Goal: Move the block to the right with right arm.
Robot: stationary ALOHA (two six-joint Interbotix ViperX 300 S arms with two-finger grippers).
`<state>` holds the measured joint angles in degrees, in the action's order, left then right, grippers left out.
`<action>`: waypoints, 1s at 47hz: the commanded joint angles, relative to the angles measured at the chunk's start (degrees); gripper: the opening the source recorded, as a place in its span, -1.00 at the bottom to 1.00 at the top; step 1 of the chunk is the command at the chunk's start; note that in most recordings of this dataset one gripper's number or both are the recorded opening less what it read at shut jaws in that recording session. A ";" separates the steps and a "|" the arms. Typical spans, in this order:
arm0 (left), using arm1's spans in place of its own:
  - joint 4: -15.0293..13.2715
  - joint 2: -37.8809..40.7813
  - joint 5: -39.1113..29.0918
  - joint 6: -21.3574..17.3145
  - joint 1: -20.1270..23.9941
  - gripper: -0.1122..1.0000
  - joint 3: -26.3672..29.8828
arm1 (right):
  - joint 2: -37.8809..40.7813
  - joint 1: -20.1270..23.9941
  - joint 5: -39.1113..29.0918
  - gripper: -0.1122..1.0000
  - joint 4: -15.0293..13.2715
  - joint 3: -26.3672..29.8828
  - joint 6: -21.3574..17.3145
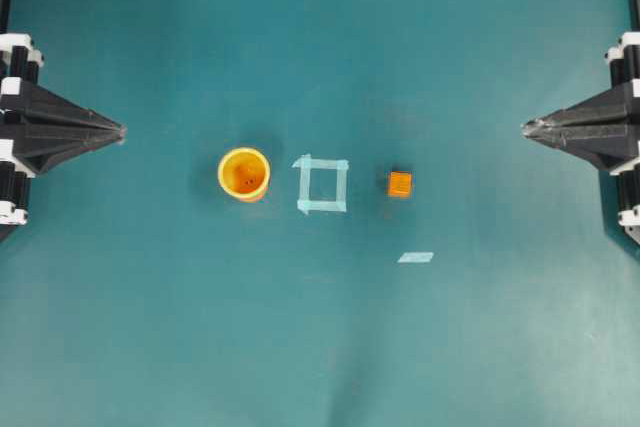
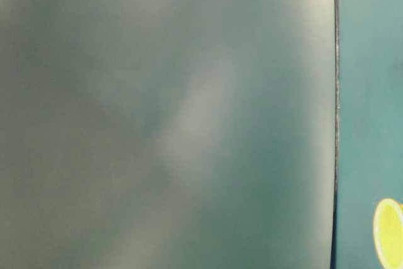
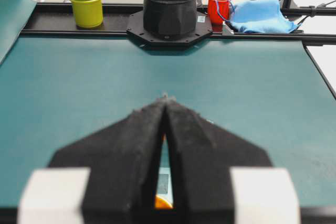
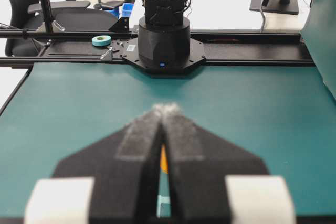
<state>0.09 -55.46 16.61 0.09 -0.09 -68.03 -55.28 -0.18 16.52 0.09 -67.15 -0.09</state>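
The block (image 1: pixel 399 184) is a small orange cube lying on the teal table (image 1: pixel 320 347), just right of a square of pale tape (image 1: pixel 322 184). My right gripper (image 1: pixel 526 128) is shut and empty at the right edge, well to the right of the block and slightly behind it. In the right wrist view its fingertips (image 4: pixel 166 109) meet, and only an orange sliver shows through the slit below them. My left gripper (image 1: pixel 122 132) is shut and empty at the left edge. Through its closed fingers (image 3: pixel 166 98) I glimpse tape and orange.
A round yellow-orange cup (image 1: pixel 244 174) stands left of the tape square, and its rim (image 2: pixel 390 231) shows in the mostly blurred table-level view. A loose tape strip (image 1: pixel 415 257) lies in front of the block. Stacked cups (image 3: pixel 86 4) and a blue cloth (image 3: pixel 260 17) sit beyond the table.
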 commanded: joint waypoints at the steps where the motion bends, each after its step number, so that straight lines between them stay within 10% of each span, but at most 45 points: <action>1: 0.44 -0.26 0.00 0.18 0.00 -0.81 2.46 | 0.44 0.35 0.18 -0.80 0.18 1.41 -0.09; 35: 0.35 -0.88 -3.25 0.35 0.00 -0.80 2.81 | 6.06 -1.58 -5.89 -0.78 0.97 5.89 -0.26; 47: 0.35 -0.88 -3.25 0.44 0.00 -0.80 2.81 | 10.90 -3.52 -5.98 0.00 1.76 8.00 -0.35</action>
<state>0.35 -56.60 13.10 0.35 -0.18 -66.71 -45.88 -2.99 10.28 1.32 -61.26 -0.35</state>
